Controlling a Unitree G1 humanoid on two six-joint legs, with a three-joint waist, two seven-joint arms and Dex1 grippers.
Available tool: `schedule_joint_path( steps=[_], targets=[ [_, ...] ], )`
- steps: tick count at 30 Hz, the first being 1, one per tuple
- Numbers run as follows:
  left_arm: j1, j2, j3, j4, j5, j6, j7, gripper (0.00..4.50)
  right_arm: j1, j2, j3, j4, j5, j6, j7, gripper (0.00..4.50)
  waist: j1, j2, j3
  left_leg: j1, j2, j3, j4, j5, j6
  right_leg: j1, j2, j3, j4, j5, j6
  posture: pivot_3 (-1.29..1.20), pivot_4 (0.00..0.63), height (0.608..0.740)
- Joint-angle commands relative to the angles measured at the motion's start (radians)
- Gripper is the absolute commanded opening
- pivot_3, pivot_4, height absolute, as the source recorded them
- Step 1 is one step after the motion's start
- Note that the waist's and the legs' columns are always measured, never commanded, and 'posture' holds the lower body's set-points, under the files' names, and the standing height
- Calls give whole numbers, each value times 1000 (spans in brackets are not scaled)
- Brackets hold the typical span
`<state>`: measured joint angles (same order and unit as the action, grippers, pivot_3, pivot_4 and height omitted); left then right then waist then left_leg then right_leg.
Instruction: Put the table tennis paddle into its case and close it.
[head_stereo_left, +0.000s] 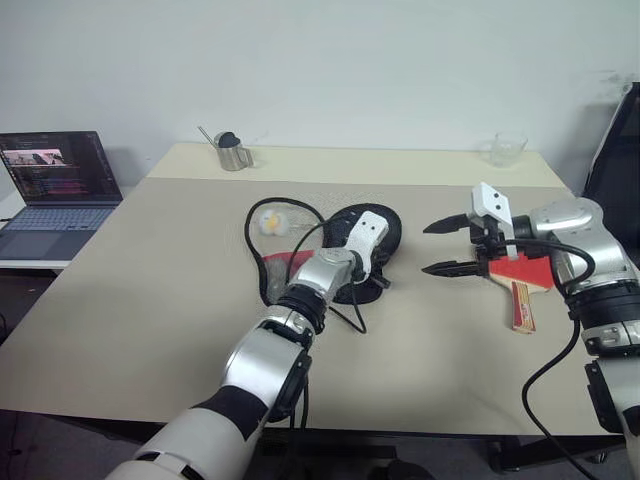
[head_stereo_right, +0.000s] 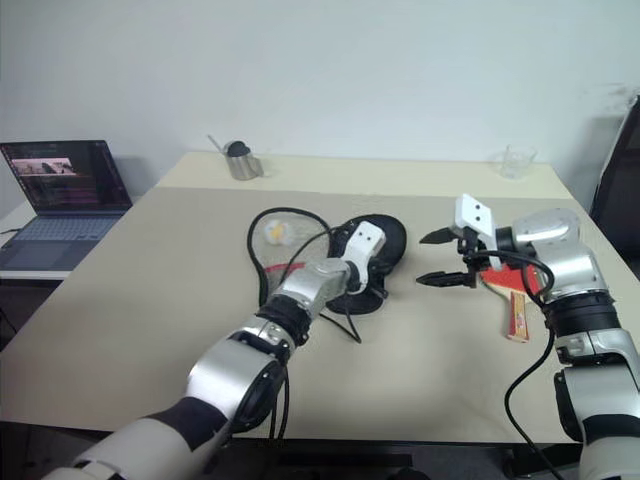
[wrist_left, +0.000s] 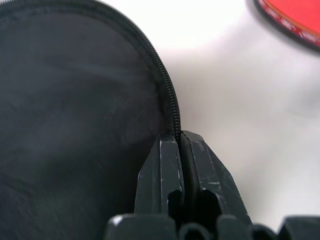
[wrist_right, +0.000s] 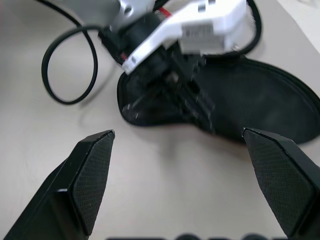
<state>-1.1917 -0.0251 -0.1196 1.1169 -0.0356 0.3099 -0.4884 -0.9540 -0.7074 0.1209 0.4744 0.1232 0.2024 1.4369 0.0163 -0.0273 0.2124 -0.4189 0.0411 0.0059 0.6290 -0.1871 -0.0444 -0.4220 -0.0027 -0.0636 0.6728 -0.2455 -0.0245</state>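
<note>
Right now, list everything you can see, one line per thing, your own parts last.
table: one, beige, under everything
case: one, black lining showing with red at one side, lying open mid-table
white ball: one, inside the clear half of the case
table tennis paddle: one, red face, light-wood handle, flat on the table under the right arm
metal cup: one, silver, far edge of the table
clear glass bowl: one, far right edge
laptop: one, open, on a side surface to the left
left gripper: shut on the case's zipped rim
right gripper: open, beside the case, empty
</note>
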Motion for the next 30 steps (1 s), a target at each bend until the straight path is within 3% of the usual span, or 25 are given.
schedule_joint_path(
  steps=[1,17,20,27,30],
  targets=[
    [-44,-23,0,15,20,-49,-22,35,-17,-6,-11,-33,16,-11,1,4500,0,0,0,0,0,0,0,0,0,0,0,0,0,0,0,0,150,740],
    [-108,-85,35,132,60,-75,59,35,-16,18,-10,-44,21,-2,-7,4500,-4,0,0,1,0,0,0,0,0,0,0,0,1,0,0,0,150,740],
    [-103,-85,49,134,55,-64,56,750,-15,19,-11,-44,21,-2,-9,4500,-8,0,0,1,0,0,0,0,0,0,0,1,1,0,0,0,150,740],
    [-94,-70,49,112,67,-86,48,3125,-26,24,-10,-32,18,-10,-10,4500,-17,0,0,2,0,1,0,0,0,0,0,1,3,0,0,0,150,740],
    [-87,-43,48,67,59,-80,-13,3125,-33,13,-17,-20,6,-17,-28,4500,-19,0,0,3,0,1,0,0,0,0,0,1,4,0,0,0,150,740]
  ],
)
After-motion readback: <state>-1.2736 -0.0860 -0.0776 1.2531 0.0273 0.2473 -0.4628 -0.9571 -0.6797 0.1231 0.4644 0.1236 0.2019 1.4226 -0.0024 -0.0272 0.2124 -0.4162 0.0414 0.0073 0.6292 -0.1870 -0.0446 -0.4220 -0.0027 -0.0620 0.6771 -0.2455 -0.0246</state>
